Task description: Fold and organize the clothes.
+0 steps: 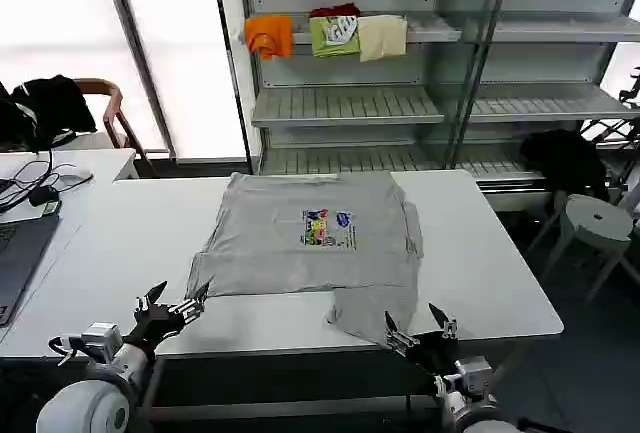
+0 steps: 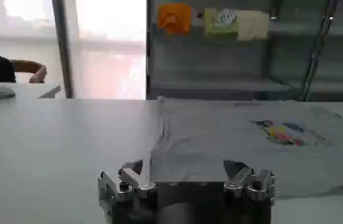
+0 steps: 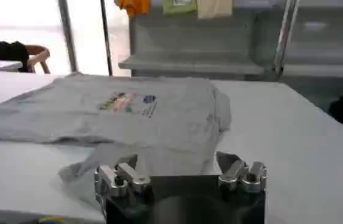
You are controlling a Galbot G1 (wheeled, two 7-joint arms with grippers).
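Grey shirt (image 1: 310,238) lies spread on the white table (image 1: 490,253), chest print (image 1: 328,228) facing up, roughly centred. Its lower right portion is folded or bunched toward the table's near edge. Left gripper (image 1: 172,310) hovers at the near edge, just beside the shirt's lower left corner; fingers spread apart, holding nothing. Right gripper (image 1: 420,331) hovers at the near edge by the bunched fabric; fingers likewise apart and empty. Whether either fingertip touches cloth cannot be determined. Folded orange, green and cream garments (image 1: 330,35) sit on the shelf unit (image 1: 345,105) behind the table.
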